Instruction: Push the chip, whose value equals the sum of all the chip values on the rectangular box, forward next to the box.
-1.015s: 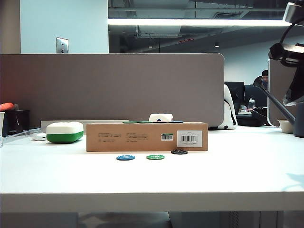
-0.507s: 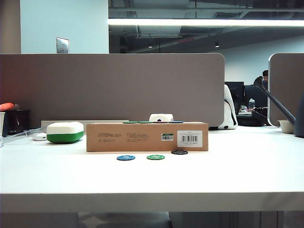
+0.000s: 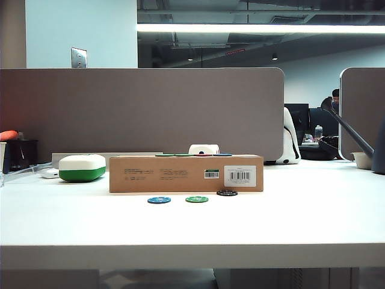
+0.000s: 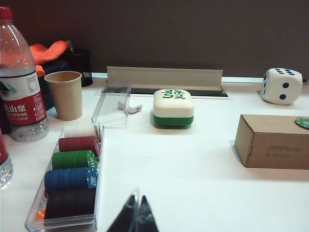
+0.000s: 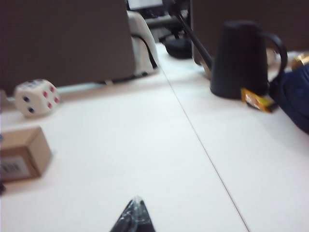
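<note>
The black chip (image 3: 227, 192) lies on the table right against the front of the rectangular box (image 3: 186, 173), below its barcode label. A blue chip (image 3: 159, 200) and a green chip (image 3: 197, 198) lie a little nearer, to its left. Thin chip edges (image 3: 180, 155) show on the box top. The exterior view shows neither gripper. In the left wrist view my left gripper (image 4: 135, 204) is shut and empty, hovering over bare table well away from the box end (image 4: 273, 141). My right gripper (image 5: 136, 203) is likewise shut and empty, with the box end (image 5: 21, 152) far off.
A white-and-green mahjong tile stands left of the box and a blue-dotted die (image 4: 282, 85) behind it. A clear tray of stacked chips (image 4: 72, 179), a paper cup (image 4: 63, 94) and a water bottle (image 4: 20, 82) are on the left. A black jug (image 5: 241, 58) stands to the right.
One second ago the right arm hung at the upper right of the exterior view; it has since left that view. The chips and box have not moved.
</note>
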Robot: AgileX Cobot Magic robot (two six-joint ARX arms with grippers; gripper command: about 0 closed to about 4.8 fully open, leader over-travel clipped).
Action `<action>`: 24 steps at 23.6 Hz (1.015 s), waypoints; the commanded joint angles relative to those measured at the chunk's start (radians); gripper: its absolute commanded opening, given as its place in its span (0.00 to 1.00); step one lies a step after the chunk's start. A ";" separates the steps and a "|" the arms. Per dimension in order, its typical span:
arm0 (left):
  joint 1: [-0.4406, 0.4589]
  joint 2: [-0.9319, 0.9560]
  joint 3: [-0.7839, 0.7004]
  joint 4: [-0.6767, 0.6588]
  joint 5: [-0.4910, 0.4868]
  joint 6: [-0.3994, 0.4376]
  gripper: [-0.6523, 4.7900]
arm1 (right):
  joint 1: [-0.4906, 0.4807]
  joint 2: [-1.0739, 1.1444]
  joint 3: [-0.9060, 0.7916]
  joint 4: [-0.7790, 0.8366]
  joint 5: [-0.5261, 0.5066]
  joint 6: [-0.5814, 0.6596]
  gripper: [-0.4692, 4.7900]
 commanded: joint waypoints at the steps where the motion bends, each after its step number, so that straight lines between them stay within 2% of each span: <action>1: 0.003 0.000 0.005 0.007 0.003 0.000 0.11 | -0.064 0.002 -0.011 -0.026 -0.067 0.005 0.08; 7: 0.003 0.000 0.005 0.007 0.004 0.000 0.11 | -0.137 0.002 -0.012 -0.037 -0.140 0.003 0.08; 10: 0.003 0.000 0.005 0.007 0.004 0.000 0.11 | -0.137 0.002 -0.012 -0.043 -0.140 0.000 0.08; 13: 0.003 0.000 0.005 0.007 0.004 0.000 0.11 | -0.134 0.002 -0.012 -0.043 -0.145 -0.055 0.08; 17: 0.003 0.000 0.005 0.007 0.004 0.000 0.11 | -0.134 0.002 -0.012 -0.044 -0.198 -0.118 0.08; 24: 0.003 0.000 0.005 0.007 0.004 0.000 0.11 | -0.132 0.002 -0.012 -0.046 -0.220 -0.124 0.08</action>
